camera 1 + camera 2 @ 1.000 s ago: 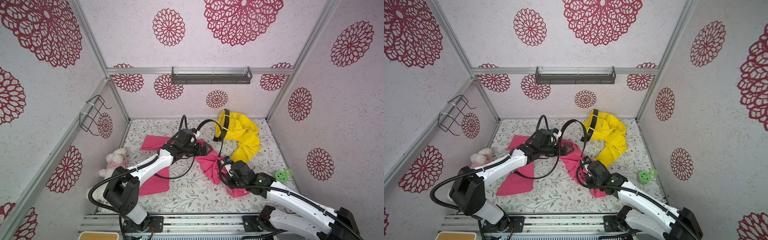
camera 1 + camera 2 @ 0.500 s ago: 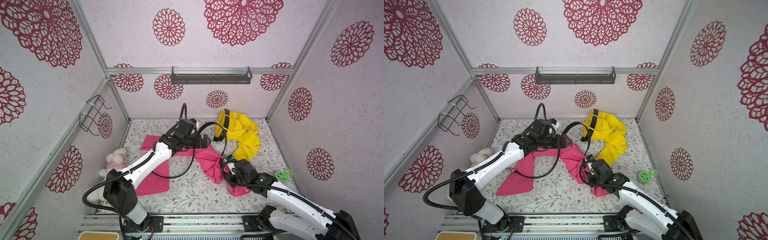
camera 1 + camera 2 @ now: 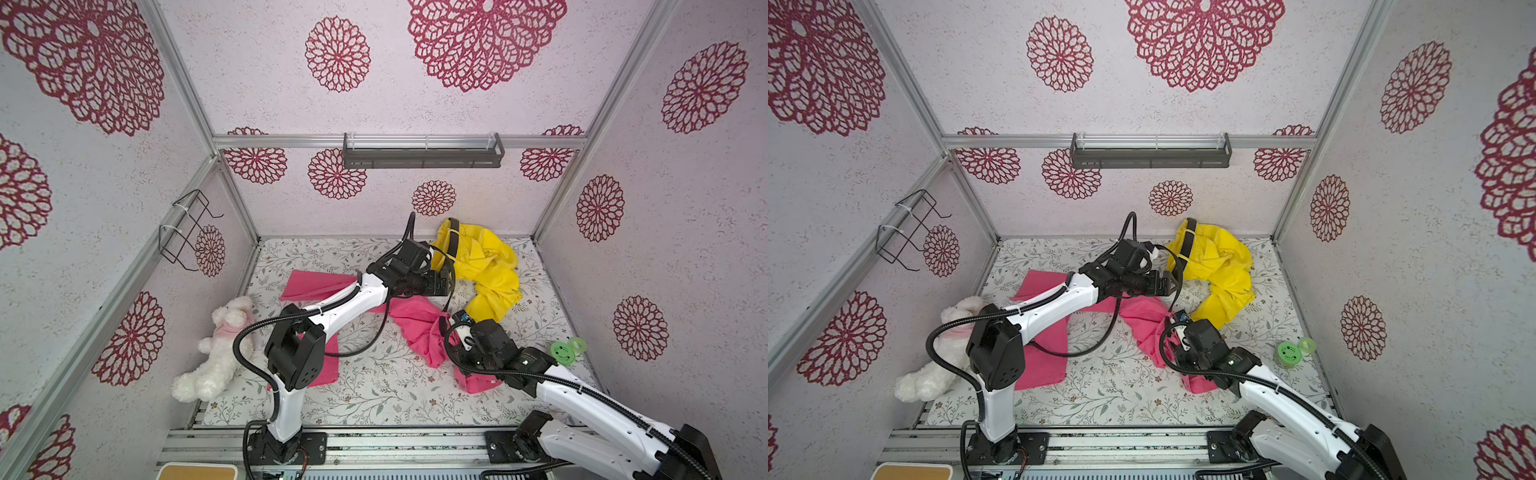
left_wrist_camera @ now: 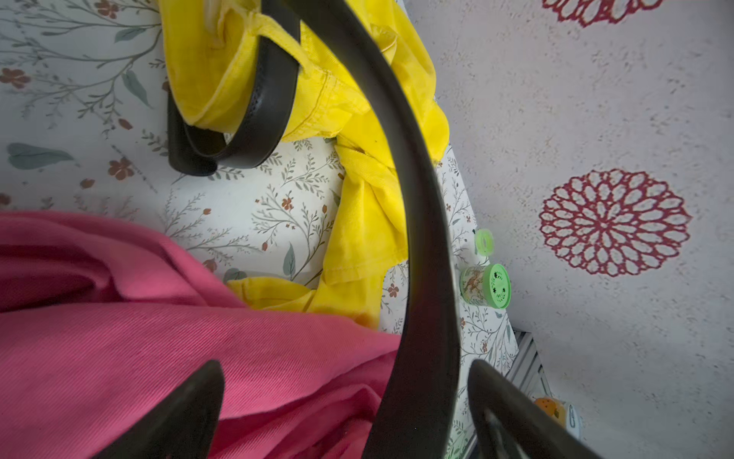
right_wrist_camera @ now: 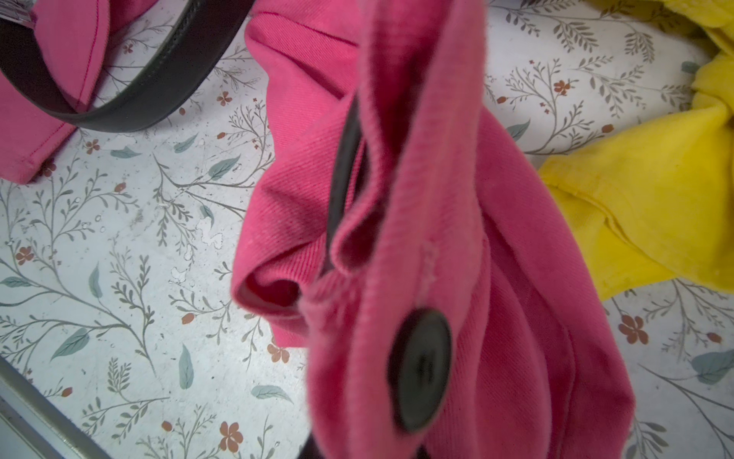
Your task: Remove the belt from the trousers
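Crumpled pink trousers [image 3: 419, 328] lie mid-table, one leg stretching left under the left arm. Their black belt [image 3: 451, 266] arcs from the waistband past my left gripper [image 3: 449, 284]. In the left wrist view the belt [image 4: 421, 278] runs between the two spread fingers without being pinched; the gripper [image 4: 345, 375] is open. My right gripper [image 3: 459, 332] is shut on the pink waistband [image 5: 397, 198] beside its dark button [image 5: 421, 369]. The belt's edge [image 5: 341, 179] shows inside the waistband, and another stretch [image 5: 119, 115] lies on the table.
Yellow trousers [image 3: 486, 266] with their own black belt [image 3: 453, 232] lie at the back right, close to the left gripper. A white plush toy [image 3: 220, 345] sits at the left, a green jar [image 3: 561, 351] and lid [image 3: 577, 344] at the right wall. A wire rack [image 3: 187, 232] hangs left.
The left arm has reached to the right toward the yellow trousers, staying open, and the belt's high loop has dropped lower. The right gripper has kept its hold, hardly moving.
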Controlling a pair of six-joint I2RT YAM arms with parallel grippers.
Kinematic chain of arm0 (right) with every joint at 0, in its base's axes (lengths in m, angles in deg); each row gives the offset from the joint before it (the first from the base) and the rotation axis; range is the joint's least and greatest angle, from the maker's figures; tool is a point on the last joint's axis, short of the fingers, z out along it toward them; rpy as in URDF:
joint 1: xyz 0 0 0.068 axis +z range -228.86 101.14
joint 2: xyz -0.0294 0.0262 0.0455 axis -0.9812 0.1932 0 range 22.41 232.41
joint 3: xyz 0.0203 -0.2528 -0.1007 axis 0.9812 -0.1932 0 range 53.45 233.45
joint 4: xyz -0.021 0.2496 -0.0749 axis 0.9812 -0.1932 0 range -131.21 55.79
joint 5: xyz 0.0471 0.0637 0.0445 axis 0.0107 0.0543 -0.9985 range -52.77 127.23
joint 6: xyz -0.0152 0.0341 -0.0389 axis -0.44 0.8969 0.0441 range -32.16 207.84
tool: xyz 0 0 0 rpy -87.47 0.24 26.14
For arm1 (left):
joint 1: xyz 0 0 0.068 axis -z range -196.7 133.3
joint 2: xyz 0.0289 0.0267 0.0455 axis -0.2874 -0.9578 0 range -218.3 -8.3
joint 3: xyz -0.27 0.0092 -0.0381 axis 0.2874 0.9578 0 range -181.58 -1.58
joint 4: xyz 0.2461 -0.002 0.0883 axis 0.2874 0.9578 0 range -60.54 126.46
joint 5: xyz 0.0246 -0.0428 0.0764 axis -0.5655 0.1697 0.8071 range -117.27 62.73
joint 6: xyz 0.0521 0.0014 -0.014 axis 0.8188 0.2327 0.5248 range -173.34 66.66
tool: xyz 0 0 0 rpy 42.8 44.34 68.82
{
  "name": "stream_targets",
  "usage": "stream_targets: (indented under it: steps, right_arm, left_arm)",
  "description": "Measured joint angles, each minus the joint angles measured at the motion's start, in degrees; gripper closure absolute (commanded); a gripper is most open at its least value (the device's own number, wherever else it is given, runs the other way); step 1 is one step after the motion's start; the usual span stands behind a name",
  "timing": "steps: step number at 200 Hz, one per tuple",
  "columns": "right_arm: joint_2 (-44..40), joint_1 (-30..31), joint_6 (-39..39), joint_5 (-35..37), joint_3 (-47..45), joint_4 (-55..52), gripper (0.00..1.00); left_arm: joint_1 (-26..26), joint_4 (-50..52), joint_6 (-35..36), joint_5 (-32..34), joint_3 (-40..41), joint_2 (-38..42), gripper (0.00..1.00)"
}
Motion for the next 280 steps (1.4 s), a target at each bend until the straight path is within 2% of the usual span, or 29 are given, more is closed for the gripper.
stream_targets:
  steps: [19,26,35,39,59,70,91,106,129,151,179,193,204,222,240,280]
  right_arm:
    - [0.09,0.13,-0.02,0.02,0.0,0.0,0.93]
    - [0.15,0.2,-0.02,0.02,0.0,0.0,0.93]
    - [0.26,0.28,-0.04,0.02,0.0,0.02,0.93]
    - [0.35,0.31,-0.04,0.04,0.0,0.02,0.92]
    - [0.5,0.39,-0.04,0.07,0.02,0.02,0.92]
    - [0.5,0.39,-0.04,0.07,0.04,0.0,0.91]
    - [0.57,0.55,0.11,0.0,0.02,-0.66,0.85]
    - [0.42,0.57,0.68,0.11,0.04,-0.52,0.78]
    - [-0.59,0.57,2.21,0.24,-0.07,0.9,0.77]
    - [-0.72,0.57,2.69,0.2,-0.09,3.26,0.72]
    - [0.72,0.57,3.06,-0.11,-0.09,4.94,0.61]
    - [1.33,0.57,3.1,-0.44,-0.15,5.22,0.6]
    - [1.62,0.57,3.13,-0.61,-0.33,5.33,0.63]
    - [2.21,0.57,3.45,-0.83,-0.74,5.6,0.78]
    - [3.52,0.59,3.74,-1.11,-0.9,5.97,1.0]
    - [5.33,0.72,5.2,-0.07,-0.59,6.88,1.0]
  left_arm:
    - [0.35,-2.01,-0.61,-0.72,-0.87,-1.29,0.0]
    - [0.46,-2.71,-0.94,-1.01,-1.4,-1.79,0.05]
    - [0.57,-3.32,-1.18,-1.53,-2.36,-2.69,0.16]
    - [0.59,-3.48,-1.29,-1.79,-2.93,-3.08,0.23]
    - [0.72,-4.37,-2.12,-2.8,-5.33,-5.57,0.75]
    - [0.7,-4.63,-2.4,-3.23,-5.86,-6.73,1.0]
    - [-0.11,-4.57,-3.45,-3.02,-5.44,-7.67,1.0]
    - [-1.03,-4.55,-3.82,-2.05,-3.52,-6.58,1.0]
    - [-4.17,-2.45,-3.98,0.02,1.84,-1.29,1.0]
    - [-6.71,0.37,-3.26,1.44,2.73,3.72,1.0]
    - [-7.45,0.92,-2.4,2.99,4.72,9.38,1.0]
    - [-7.67,0.92,-2.16,3.39,6.19,10.86,1.0]
    - [-8.09,0.76,-2.16,3.76,7.8,11.74,1.0]
    - [-8.98,0.85,-2.21,4.24,10.08,12.28,1.0]
    - [-9.9,1.18,-2.01,4.57,11.19,12.35,1.0]
    - [-13.68,4.5,0.15,5.16,13.18,16.87,1.0]
